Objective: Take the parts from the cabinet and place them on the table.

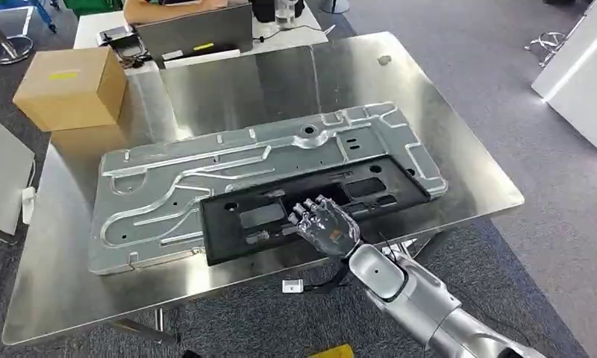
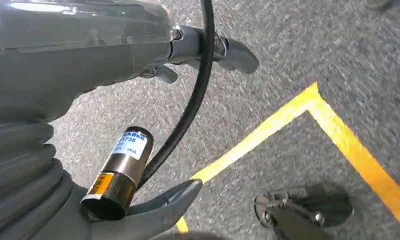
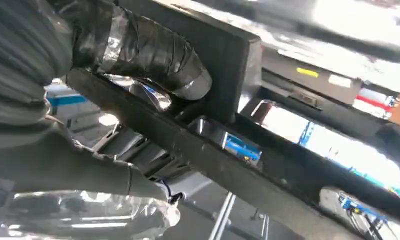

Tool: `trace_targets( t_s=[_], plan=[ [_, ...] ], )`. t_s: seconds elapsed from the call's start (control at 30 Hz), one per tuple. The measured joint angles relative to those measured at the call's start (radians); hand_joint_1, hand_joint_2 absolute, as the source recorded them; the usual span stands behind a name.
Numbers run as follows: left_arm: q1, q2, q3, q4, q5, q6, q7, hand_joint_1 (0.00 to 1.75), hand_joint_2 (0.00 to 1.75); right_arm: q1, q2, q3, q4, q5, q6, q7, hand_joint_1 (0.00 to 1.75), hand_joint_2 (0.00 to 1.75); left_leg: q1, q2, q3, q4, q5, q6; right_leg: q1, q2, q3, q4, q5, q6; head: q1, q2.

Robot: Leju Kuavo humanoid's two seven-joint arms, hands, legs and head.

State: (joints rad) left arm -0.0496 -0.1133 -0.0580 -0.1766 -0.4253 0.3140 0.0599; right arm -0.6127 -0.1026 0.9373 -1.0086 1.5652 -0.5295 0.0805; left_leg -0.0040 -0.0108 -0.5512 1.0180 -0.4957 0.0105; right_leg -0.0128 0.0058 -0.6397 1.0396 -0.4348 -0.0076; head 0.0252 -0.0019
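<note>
Starting at the left, you have a cardboard box (image 1: 72, 86) on the far corner of the steel surface (image 1: 49, 283), well apart from the work. Moving in, the big silver plate (image 1: 206, 179) lies flat across the middle, and the black frame part (image 1: 370, 186) is held raised above its near edge, tilted a little against the plate's outline.

On the right, your right hand (image 1: 324, 224) rests over the near rail of the black frame. In the right wrist view the thumb (image 3: 153, 50) wraps one side of the frame rail (image 3: 208, 160) and darker fingers (image 3: 88, 175) sit on the other, so I judge it grips the frame.

So only the silver plate looks to be down on the surface; what seems left is lowering the black frame, letting go and pulling the arm back. No cabinet is visible, so you can't tell whether more parts wait.

Your left hand (image 2: 138, 210) hangs over the carpet; its fingers and thumb are apart and open, with nothing between them.
</note>
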Motion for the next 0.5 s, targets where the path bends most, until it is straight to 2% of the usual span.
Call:
trace_targets(
  t_s=[0.03,0.07,0.1,0.13,0.17,0.2,0.23,0.27,0.33,0.37,0.4,0.5],
  plan=[
    [0.003,0.000,0.000,0.000,0.000,0.000,0.000,0.00,1.75,0.000,0.000,0.000,0.000,0.000,0.000,0.000,1.75,1.75,0.006,0.002,-0.002,0.011,-0.010,-0.006,-0.004,-0.002,0.014,-0.011,0.000,-0.003,0.000,0.000],
    [0.003,0.000,0.000,0.000,-0.003,0.000,0.000,0.00,1.75,-0.001,0.000,0.000,0.000,0.000,0.000,0.002,1.75,1.75,0.006,0.004,-0.019,0.056,-0.028,-0.012,-0.006,-0.004,0.024,-0.017,-0.004,-0.009,-0.004,0.000],
    [0.002,0.000,0.000,0.000,-0.003,0.000,0.000,0.00,1.75,-0.004,0.000,0.000,0.000,0.000,0.002,0.001,1.75,1.75,0.009,0.004,-0.057,0.126,-0.056,-0.017,-0.006,-0.005,0.030,-0.018,-0.007,-0.013,-0.005,0.000],
    [0.002,0.000,0.000,0.000,-0.005,0.000,0.000,0.00,1.75,-0.004,0.000,0.000,0.000,0.000,0.003,0.001,1.75,1.75,0.012,0.004,-0.107,0.210,-0.083,-0.023,-0.006,-0.006,0.036,-0.017,-0.013,-0.014,-0.005,0.000],
    [0.003,0.000,0.000,0.000,-0.006,0.000,0.000,0.00,1.75,-0.003,0.000,0.000,0.001,0.000,0.006,0.001,1.75,1.75,0.015,0.004,-0.150,0.275,-0.099,-0.027,-0.006,-0.007,0.040,-0.017,-0.018,-0.013,-0.005,0.000],
    [0.004,0.000,0.000,0.000,-0.007,-0.001,0.000,0.00,1.75,-0.003,0.000,0.001,0.002,0.000,0.006,0.000,1.75,1.75,0.019,0.005,-0.180,0.307,-0.091,-0.030,-0.007,-0.006,0.047,-0.017,-0.024,-0.012,-0.005,0.000],
    [0.007,0.000,0.000,0.000,-0.007,-0.001,0.000,0.00,1.75,-0.002,0.000,0.002,0.003,0.000,0.007,-0.001,1.75,1.75,0.021,0.005,-0.183,0.289,-0.059,-0.033,-0.009,-0.005,0.055,-0.016,-0.030,-0.010,-0.005,0.000],
    [0.009,0.001,0.000,0.000,-0.008,-0.001,0.000,0.00,1.75,-0.002,0.000,0.003,0.003,0.000,0.009,-0.001,1.75,1.75,0.023,0.005,-0.166,0.232,-0.009,-0.035,-0.012,-0.004,0.065,-0.016,-0.037,-0.007,-0.005,0.000],
    [0.008,0.003,0.000,0.000,-0.008,-0.002,0.000,0.00,1.75,-0.003,0.002,0.003,0.003,0.000,0.011,-0.002,1.75,1.75,0.027,0.009,-0.097,0.048,0.107,-0.037,-0.017,-0.004,0.088,-0.016,-0.054,0.004,-0.005,0.000],
    [0.009,0.002,0.000,0.000,-0.008,-0.003,0.000,0.00,1.75,-0.004,0.003,0.003,0.004,0.000,0.014,-0.002,1.75,1.75,0.019,0.008,-0.083,0.026,0.088,-0.036,-0.011,-0.002,0.090,-0.014,-0.060,0.013,-0.005,0.000],
    [0.006,0.002,0.000,0.000,-0.008,-0.003,0.000,0.00,1.75,-0.005,0.003,0.003,0.004,0.000,0.015,-0.002,1.75,1.75,0.017,0.007,-0.075,0.003,0.079,-0.023,-0.011,-0.001,0.086,-0.012,-0.062,0.018,-0.007,0.000],
    [0.006,0.003,0.000,0.000,-0.008,-0.005,0.000,0.00,1.75,-0.004,0.004,0.007,0.004,0.000,0.018,-0.003,1.75,1.75,0.017,0.006,-0.076,0.006,0.074,-0.002,-0.011,-0.004,0.093,-0.023,-0.066,0.035,-0.006,0.000]
  ],
)
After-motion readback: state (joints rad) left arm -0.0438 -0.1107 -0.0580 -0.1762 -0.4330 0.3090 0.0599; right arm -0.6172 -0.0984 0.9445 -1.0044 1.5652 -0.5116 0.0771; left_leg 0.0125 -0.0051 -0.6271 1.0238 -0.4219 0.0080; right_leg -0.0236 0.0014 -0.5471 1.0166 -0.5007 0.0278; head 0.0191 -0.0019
